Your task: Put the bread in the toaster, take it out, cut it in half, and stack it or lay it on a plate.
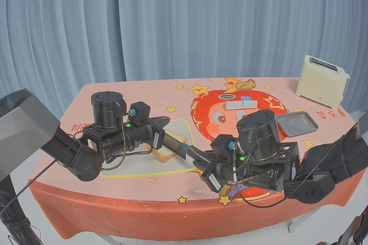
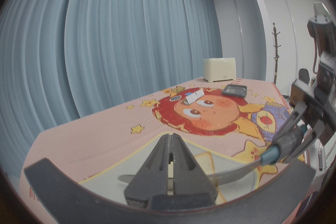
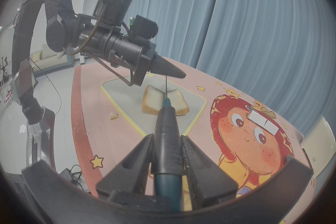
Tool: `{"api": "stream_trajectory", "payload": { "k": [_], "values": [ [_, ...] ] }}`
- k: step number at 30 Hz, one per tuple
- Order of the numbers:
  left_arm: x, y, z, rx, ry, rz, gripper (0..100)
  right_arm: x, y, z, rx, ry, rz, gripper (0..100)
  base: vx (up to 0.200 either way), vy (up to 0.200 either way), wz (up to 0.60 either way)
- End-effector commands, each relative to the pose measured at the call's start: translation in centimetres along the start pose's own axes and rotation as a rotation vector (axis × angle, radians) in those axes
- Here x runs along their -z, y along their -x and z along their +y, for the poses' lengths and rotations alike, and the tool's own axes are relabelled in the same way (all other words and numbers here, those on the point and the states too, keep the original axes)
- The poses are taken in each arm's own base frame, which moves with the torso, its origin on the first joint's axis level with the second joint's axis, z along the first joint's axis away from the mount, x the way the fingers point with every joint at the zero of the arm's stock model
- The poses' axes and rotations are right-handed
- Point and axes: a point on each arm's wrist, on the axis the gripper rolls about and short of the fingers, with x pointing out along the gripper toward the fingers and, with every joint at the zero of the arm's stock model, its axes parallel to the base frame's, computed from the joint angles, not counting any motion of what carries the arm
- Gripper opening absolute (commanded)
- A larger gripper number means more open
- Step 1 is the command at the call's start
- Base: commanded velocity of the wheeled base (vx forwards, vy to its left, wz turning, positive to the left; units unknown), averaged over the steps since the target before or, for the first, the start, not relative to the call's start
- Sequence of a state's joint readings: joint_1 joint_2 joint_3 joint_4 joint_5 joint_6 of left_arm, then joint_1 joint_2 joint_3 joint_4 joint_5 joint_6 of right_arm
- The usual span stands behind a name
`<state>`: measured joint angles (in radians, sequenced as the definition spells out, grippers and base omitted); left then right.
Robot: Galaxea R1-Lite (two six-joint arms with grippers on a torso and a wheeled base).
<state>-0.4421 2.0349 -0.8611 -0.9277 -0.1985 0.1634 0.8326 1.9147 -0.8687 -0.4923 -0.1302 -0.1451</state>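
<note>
Bread (image 1: 172,138), one slice, lies flat on the pale cutting mat (image 1: 134,165) at the near left of the bench (image 1: 115,90). The right gripper (image 1: 200,163) is clamped on the handle of the knife (image 1: 184,149), blade laid across the slice. The left gripper (image 1: 163,121) hangs over the bread's far side (contact unclear), fingers pressed together, holding nothing. The toaster (image 1: 322,81) stands far right.

Jaws together, the left gripper (image 2: 171,138) hangs over bread (image 2: 205,164) — knife (image 2: 238,172) across it.
</note>
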Motion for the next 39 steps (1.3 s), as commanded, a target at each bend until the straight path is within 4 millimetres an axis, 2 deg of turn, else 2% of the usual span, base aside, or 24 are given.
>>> {"api": "stream_trajectory", "payload": {
  "k": [1, 7, 13, 18, 31, 39],
  "values": [
    [-1.6, 0.8, 0.1, -0.012, -0.012, -0.069, 0, 0.0, -0.1, 0.0, -0.002, 0.001, 0.0, 0, 0.0, 0.0, 0.0],
    [-3.1, 2.7, 0.0, -0.02, -0.019, -0.107, 0, -0.1, 0.0, 0.0, -0.001, 0.0, -0.003, 0, 0.0, 0.0, 0.0],
    [-1.7, 3.0, -0.1, -0.015, -0.013, -0.059, 0, 0.0, 0.0, 0.1, -0.003, 0.001, -0.003, 0, 0.0, 0.0, 0.0],
    [-1.6, 2.9, -0.2, -0.013, -0.013, -0.057, 0, -0.1, 0.1, 0.0, -0.002, 0.001, -0.006, 0, 0.0, 0.0, 0.0],
    [0.6, 1.1, -0.1, -0.006, -0.002, 0.003, 0, -0.1, 0.1, 0.0, -0.001, 0.001, -0.005, 0, 0.0, 0.0, 0.0],
    [1.0, 0.6, 0.0, -0.01, -0.005, -0.019, 0, -0.2, 0.1, -0.1, 0.001, -0.001, -0.007, 0, 0.0, 0.0, 0.0]
  ]
}}
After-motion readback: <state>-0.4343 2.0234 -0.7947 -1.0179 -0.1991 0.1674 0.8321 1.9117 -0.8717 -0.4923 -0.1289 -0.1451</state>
